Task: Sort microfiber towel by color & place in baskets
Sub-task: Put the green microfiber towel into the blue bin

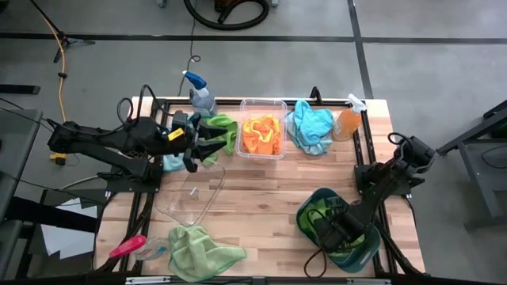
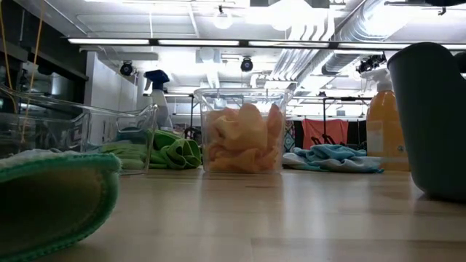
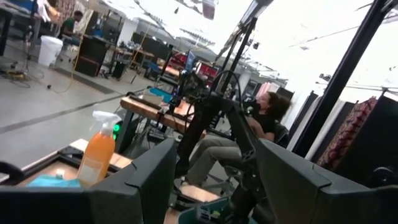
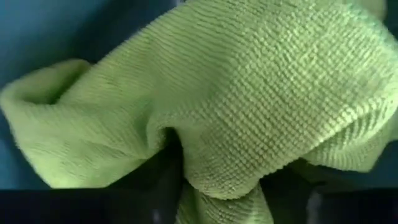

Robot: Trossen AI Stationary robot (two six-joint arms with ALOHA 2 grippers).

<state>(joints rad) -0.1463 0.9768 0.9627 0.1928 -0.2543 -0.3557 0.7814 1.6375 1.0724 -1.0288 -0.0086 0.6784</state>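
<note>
Right gripper (image 1: 337,231), lower right of the overhead frame, reaches into the teal basin (image 1: 366,252), part open and opening at a green towel (image 4: 249,99) there; left gripper's (image 1: 207,141) state unclear.

You will find no readable text, label, brand, number or sign in any view. The orange spray bottle (image 1: 347,121) and the blue-topped spray bottle (image 1: 199,92) on the table (image 1: 261,194) show you no legible print.

Bright ceiling tube lights (image 2: 218,41) overhead, glare washing out the left wrist view, even table light, nearest green towel (image 2: 51,200) blurred up close
</note>
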